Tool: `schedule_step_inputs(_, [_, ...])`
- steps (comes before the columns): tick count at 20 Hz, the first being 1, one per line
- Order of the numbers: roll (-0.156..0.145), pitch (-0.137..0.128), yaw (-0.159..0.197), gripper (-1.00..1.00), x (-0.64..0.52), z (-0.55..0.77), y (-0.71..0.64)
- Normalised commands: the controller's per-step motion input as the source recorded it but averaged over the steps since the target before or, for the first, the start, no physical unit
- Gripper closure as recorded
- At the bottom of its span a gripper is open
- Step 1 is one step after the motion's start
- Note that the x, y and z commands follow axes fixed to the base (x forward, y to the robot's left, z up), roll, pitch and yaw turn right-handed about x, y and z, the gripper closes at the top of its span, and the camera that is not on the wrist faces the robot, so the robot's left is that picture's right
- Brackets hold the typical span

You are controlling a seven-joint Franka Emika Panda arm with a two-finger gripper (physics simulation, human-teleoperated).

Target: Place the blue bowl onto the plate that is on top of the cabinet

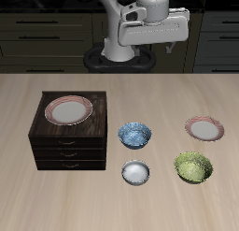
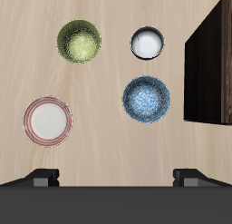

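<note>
The blue bowl stands upright on the table beside the dark brown cabinet. It also shows in the wrist view, next to the cabinet's edge. The red-rimmed plate lies flat on top of the cabinet; it is out of the wrist view. My gripper hangs high above the back of the table, well behind the blue bowl. In the wrist view the gripper is open and empty, its fingertips far apart.
A second red-rimmed plate lies on the table and shows in the wrist view. A plain white-grey bowl and a green leafy bowl stand nearer the front edge.
</note>
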Motion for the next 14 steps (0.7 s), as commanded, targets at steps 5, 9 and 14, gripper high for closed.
schedule_step_inputs(5, [0.036, -0.027, -0.003, -1.0, 0.18, 0.07, -0.03])
schedule_step_inputs(9, [0.018, -0.019, -0.02, -1.0, 0.16, 0.06, -0.02])
schedule_step_inputs(14, [-0.011, -0.012, -0.016, -1.0, 0.12, 0.03, -0.05])
